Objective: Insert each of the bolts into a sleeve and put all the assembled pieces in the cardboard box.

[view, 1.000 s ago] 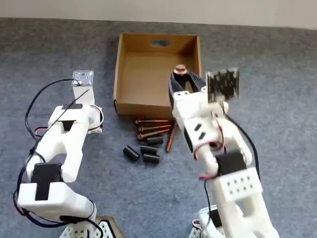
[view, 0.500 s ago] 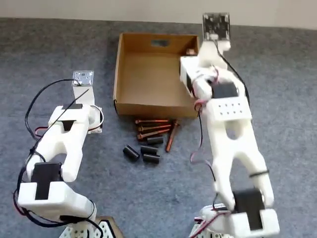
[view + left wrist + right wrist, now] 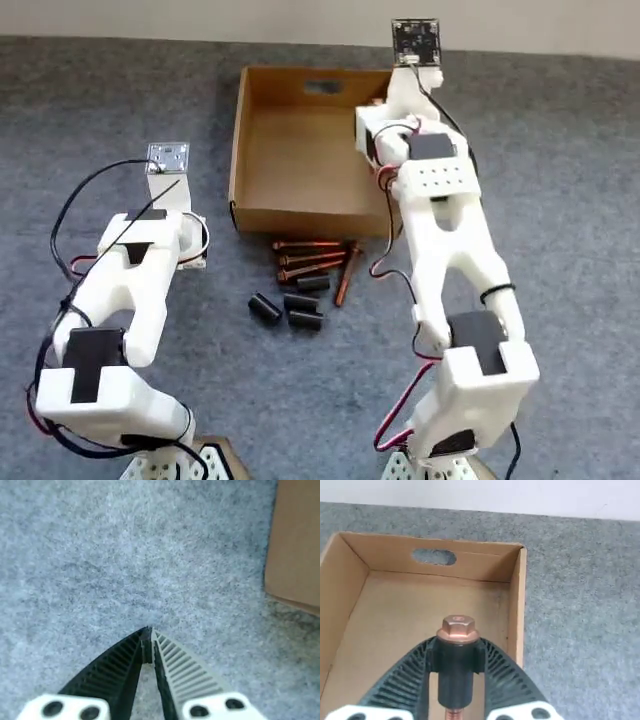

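Release looks like the coming step. Our right pincer (image 3: pixel 456 645) is clenched on a sleeve (image 3: pixel 455 677) with a bolt (image 3: pixel 457 628) through it, held above the floor of the box (image 3: pixel 516 605), close to its right wall. The piece's long axis runs crosswise to the fingers, head up and shank down, so we judge a drop would land inside. Our left pincer (image 3: pixel 148 635) is closed on nothing over the surface (image 3: pixel 100 555) beside the box. Loose bolts (image 3: pixel 308 258) and sleeves (image 3: pixel 290 308) lie in front of the box, between the arms.
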Controlling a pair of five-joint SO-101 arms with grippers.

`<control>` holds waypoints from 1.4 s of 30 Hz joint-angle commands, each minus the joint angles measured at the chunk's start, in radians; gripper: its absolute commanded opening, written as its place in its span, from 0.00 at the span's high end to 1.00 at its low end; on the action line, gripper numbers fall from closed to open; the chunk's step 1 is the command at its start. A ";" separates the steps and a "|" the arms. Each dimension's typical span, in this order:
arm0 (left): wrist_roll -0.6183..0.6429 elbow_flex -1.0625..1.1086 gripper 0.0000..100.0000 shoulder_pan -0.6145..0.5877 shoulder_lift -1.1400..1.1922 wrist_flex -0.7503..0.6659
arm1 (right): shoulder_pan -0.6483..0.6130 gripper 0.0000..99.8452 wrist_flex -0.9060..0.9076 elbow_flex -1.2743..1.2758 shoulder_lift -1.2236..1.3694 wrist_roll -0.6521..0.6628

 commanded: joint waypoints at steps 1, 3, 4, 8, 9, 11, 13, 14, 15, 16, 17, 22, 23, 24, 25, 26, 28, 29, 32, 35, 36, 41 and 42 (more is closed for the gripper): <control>-0.006 -0.031 0.99 0.012 -0.004 -0.011 | 0.007 0.99 0.022 -0.101 0.033 -0.011; -0.006 -0.031 0.99 0.012 -0.004 -0.011 | 0.001 0.99 0.042 -0.142 0.077 -0.011; -0.006 -0.031 0.99 0.012 -0.004 -0.011 | -0.001 0.99 0.071 -0.166 0.102 -0.011; -0.006 -0.031 0.99 0.012 -0.004 -0.011 | -0.004 0.99 0.208 -0.331 0.213 -0.011; -0.006 -0.031 0.99 0.013 -0.004 -0.012 | -0.004 0.99 0.243 -0.383 0.245 -0.011; -0.006 -0.031 0.99 0.013 -0.004 -0.012 | -0.004 0.99 0.318 -0.501 0.318 -0.011; -0.006 -0.031 0.99 0.013 -0.004 -0.012 | -0.004 0.99 0.395 -0.622 0.398 -0.011; -0.006 -0.031 0.99 0.013 -0.004 -0.012 | -0.004 0.99 0.430 -0.684 0.440 -0.011; -0.006 -0.031 0.99 0.013 -0.004 -0.012 | -0.004 0.99 0.461 -0.742 0.484 -0.009; -0.006 -0.031 0.99 0.013 -0.004 -0.012 | -0.004 0.99 0.492 -0.800 0.529 -0.008; -0.008 -0.031 0.99 0.013 -0.004 -0.012 | -0.004 0.99 0.521 -0.857 0.572 -0.008; -0.009 -0.031 0.99 0.013 -0.004 -0.012 | -0.004 0.99 0.644 -1.119 0.751 -0.009; -0.009 -0.031 0.99 0.013 -0.004 -0.012 | -0.004 0.99 0.665 -1.161 0.774 -0.009; -0.009 -0.031 0.99 0.013 -0.004 -0.012 | -0.004 0.99 0.687 -1.201 0.796 -0.006; -0.009 -0.031 0.99 0.013 -0.004 -0.012 | -0.004 0.99 0.705 -1.230 0.808 -0.005; -0.009 -0.031 0.99 0.013 -0.004 -0.012 | -0.005 0.99 0.720 -1.257 0.820 -0.005; -0.009 -0.031 0.99 0.013 -0.004 -0.012 | -0.005 0.99 0.739 -1.279 0.835 -0.005; -0.009 -0.031 0.99 0.013 -0.004 -0.012 | -0.005 0.99 0.742 -1.277 0.840 -0.005; -0.009 -0.031 0.99 0.013 -0.004 -0.012 | -0.008 0.99 0.745 -1.239 0.842 -0.005; -0.009 -0.031 0.99 0.013 -0.004 -0.012 | -0.008 0.99 0.745 -1.204 0.839 -0.005; -0.009 -0.031 0.99 0.013 -0.004 -0.012 | -0.008 0.99 0.746 -1.198 0.839 -0.005; -0.009 -0.031 0.99 0.013 -0.004 -0.012 | -0.016 0.99 0.799 -1.199 0.842 -0.003; -0.009 -0.031 0.99 0.013 -0.004 -0.012 | -0.019 0.99 0.811 -1.199 0.843 -0.003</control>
